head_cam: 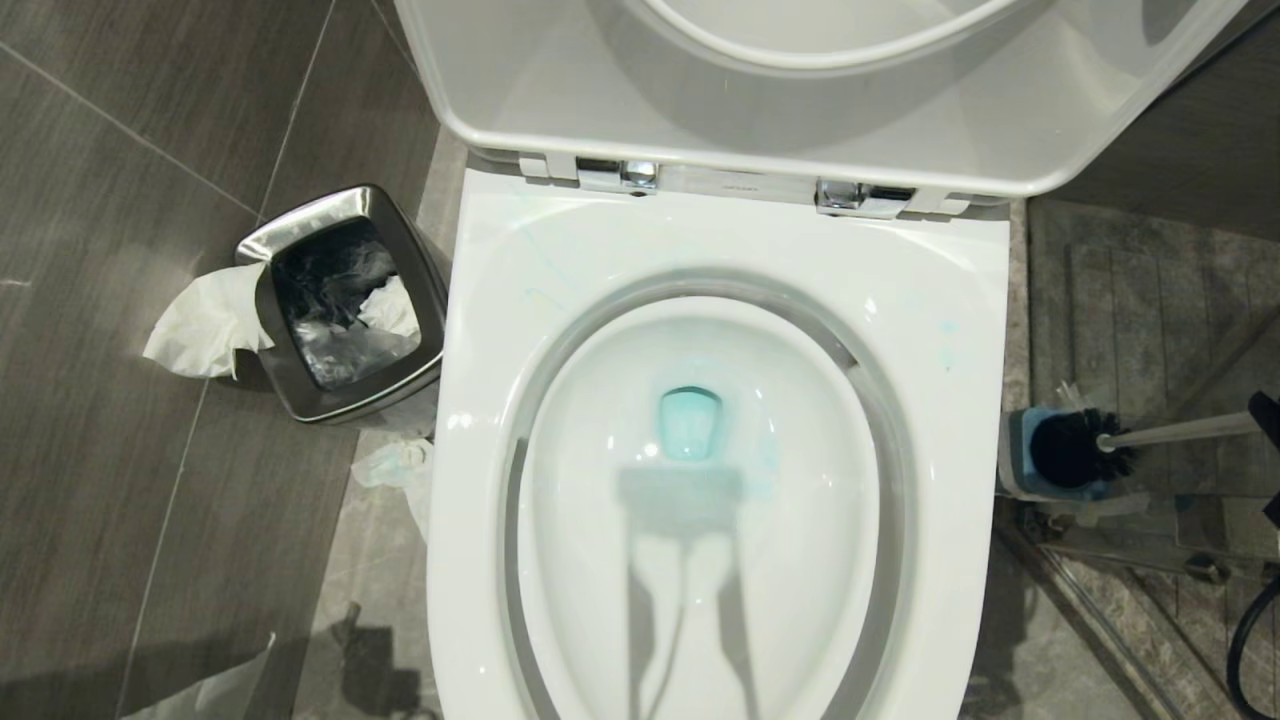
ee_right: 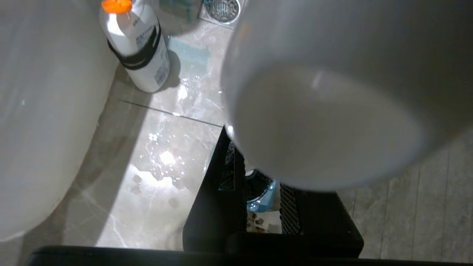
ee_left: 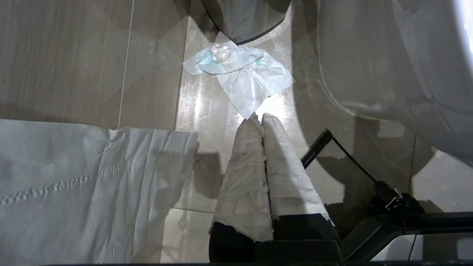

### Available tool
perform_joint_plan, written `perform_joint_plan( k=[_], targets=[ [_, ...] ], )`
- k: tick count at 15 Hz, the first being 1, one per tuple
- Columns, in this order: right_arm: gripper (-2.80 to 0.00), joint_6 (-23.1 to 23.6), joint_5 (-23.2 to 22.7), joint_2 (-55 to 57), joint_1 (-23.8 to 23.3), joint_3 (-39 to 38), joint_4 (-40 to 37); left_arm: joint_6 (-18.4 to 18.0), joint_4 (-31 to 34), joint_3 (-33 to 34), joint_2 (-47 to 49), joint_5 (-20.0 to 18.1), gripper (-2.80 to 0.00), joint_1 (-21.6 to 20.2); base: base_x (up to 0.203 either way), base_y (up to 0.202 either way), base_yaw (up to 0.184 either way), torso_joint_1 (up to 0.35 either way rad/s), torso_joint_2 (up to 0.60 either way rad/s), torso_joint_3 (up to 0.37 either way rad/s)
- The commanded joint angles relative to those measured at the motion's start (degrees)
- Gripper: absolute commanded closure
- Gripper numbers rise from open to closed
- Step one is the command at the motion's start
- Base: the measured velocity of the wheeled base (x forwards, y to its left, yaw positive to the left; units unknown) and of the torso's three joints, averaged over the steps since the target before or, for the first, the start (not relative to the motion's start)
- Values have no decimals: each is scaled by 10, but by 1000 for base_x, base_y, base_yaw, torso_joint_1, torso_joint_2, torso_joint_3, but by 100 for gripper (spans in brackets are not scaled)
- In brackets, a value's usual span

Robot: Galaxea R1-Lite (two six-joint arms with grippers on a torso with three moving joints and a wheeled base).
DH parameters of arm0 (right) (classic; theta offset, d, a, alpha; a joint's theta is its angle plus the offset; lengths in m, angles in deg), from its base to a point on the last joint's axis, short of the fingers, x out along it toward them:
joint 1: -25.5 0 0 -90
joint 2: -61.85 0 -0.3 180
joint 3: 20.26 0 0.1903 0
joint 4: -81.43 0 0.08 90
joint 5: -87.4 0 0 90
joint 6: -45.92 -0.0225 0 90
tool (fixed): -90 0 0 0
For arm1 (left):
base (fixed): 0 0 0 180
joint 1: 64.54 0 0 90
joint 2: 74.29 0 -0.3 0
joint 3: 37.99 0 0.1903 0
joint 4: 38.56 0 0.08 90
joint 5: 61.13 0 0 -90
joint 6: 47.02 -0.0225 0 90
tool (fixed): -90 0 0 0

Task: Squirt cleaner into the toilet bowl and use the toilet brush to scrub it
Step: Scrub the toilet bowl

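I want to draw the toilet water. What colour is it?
Teal-blue water in the white toilet bowl, clearest in the head view.

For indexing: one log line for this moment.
right hand: holds toilet brush, head at holder | left hand: shut | toilet bowl: cleaner in water

- Toilet bowl (head_cam: 950, 330): glossy white ceramic, smooth.
- Bin (head_cam: 300, 225): brushed steel rim, crinkled plastic liner.
- Tissue (head_cam: 205, 325): soft creased paper.
- Brush (head_cam: 1075, 448): black bristles, smooth pale handle.
- Floor (head_cam: 100, 480): polished grey tile.
- Left gripper (ee_left: 260, 118): fingers wrapped in rough white tape.
- Hinges (head_cam: 625, 175): shiny chrome.
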Motion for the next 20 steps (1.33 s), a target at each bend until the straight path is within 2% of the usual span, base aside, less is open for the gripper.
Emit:
perform_joint_plan(
  k=[1,6,12,16,20],
  targets=[
    [0,-2,-1,-15,0,1,2,0,0,0,1,0,0,0,0,0,0,0,0,0],
    [0,-7,-1,-53,0,23,-36,0,0,0,1,0,0,0,0,0,0,0,0,0],
    [0,-22,-2,-135,0,152,-264,0,0,0,1,0,0,0,0,0,0,0,0,0],
    [0,-30,-4,-149,1,211,-324,1,0,0,1,0,0,0,0,0,0,0,0,0],
    [0,-39,-6,-184,1,278,-464,0,0,0,1,0,0,0,0,0,0,0,0,0]
  ],
)
